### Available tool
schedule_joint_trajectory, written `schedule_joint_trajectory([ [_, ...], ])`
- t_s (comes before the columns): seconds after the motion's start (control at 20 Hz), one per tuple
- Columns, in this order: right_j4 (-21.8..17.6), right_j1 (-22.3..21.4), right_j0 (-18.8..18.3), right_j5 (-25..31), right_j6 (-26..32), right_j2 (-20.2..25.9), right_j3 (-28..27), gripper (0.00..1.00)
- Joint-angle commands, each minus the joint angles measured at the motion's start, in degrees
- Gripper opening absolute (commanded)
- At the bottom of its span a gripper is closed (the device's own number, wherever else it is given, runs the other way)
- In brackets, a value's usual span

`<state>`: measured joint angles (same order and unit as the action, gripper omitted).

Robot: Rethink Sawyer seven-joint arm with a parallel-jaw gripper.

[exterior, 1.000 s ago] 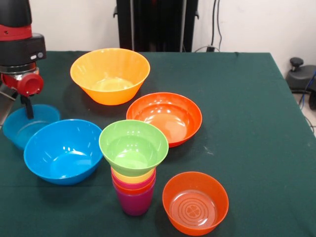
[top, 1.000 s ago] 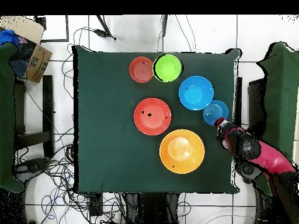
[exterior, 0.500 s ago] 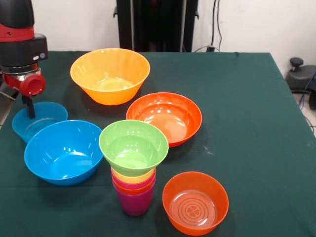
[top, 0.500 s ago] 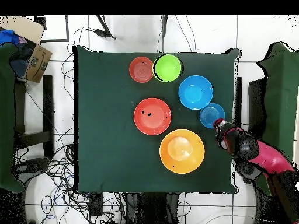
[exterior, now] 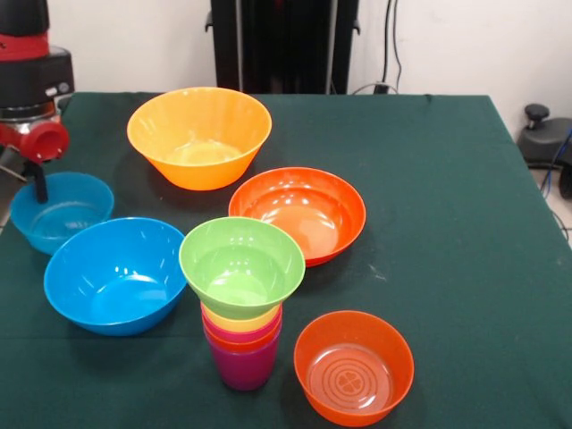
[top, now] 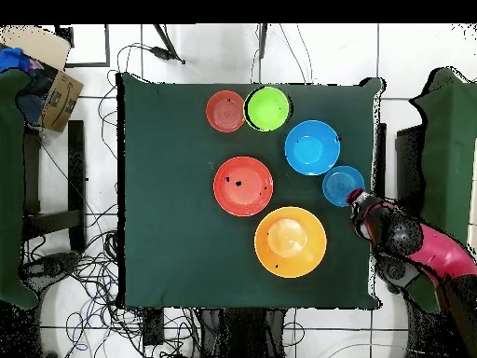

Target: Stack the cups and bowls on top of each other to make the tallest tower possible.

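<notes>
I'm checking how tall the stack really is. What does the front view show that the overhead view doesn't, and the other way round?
Only the front view shows the tower side-on: purple, crimson and yellow cups nested beneath the small green bowl. Only the overhead view shows the whole table outline, a cardboard box and floor cables beside it. Both show all six bowls and the end effector at the small blue bowl.

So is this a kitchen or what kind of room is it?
Probably not a kitchen; more likely a robot lab. A red and black robot arm works at a table with a green cloth, loose cables cover the tiled floor, and a cardboard box sits nearby.
</notes>
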<state>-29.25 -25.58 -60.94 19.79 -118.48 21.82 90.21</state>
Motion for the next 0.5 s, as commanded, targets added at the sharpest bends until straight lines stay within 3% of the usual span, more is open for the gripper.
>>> schedule_joint_trajectory([
  [0.05, 0.6, -5.6, 3.4, 12.0, 5.0, -0.8, -2.9, 0.0],
  [0.5, 0.7, -9.0, 3.7, 15.9, 4.9, 0.8, -2.1, 0.0],
])
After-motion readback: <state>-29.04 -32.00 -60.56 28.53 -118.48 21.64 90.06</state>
